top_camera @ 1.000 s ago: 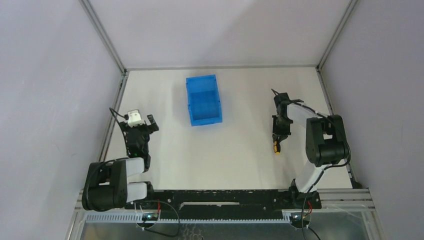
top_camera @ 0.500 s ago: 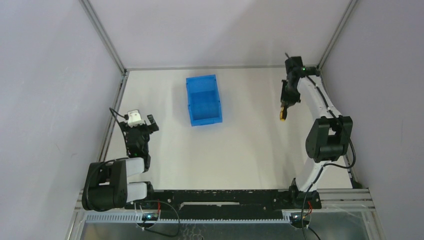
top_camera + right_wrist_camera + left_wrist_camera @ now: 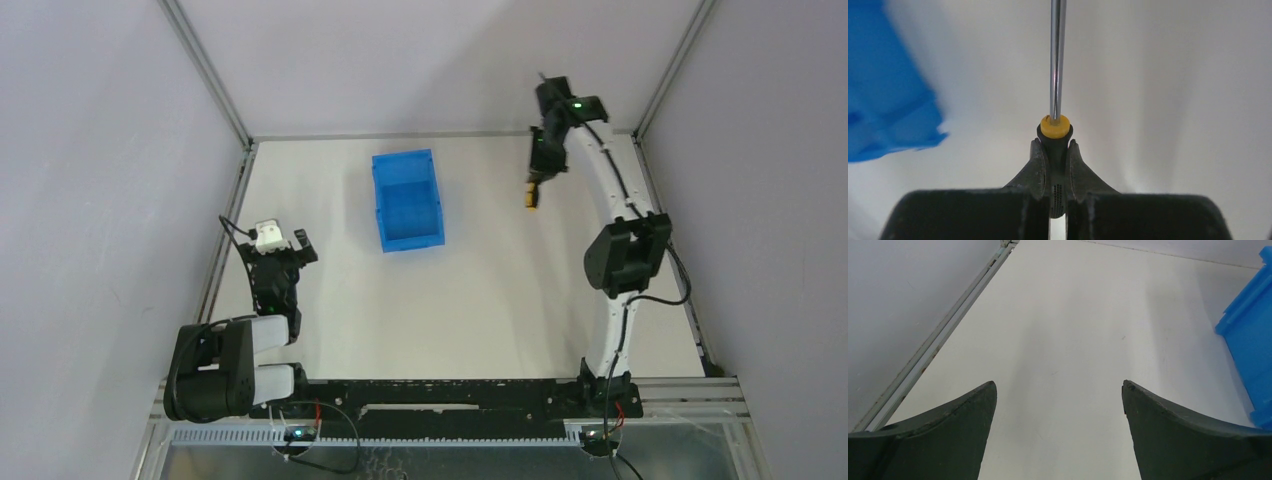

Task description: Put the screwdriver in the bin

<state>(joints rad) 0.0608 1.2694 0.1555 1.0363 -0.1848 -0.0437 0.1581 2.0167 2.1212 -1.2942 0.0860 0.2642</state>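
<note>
Open white tabletop (image 3: 480,280) between right gripper (image 3: 535,185) and bright blue rectangular plastic bin (image 3: 408,205); upright bin walls in the way, open from above.

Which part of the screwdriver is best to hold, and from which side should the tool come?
The stubby black handle of the screwdriver, approached from above, across its length, and pinched on two opposite sides, as the right tool holds it now. The handle is thick enough to clamp firmly; the thin, smooth shaft would likely slip or turn.

Right jaws clamped — aloft; left jaws apart.
</note>
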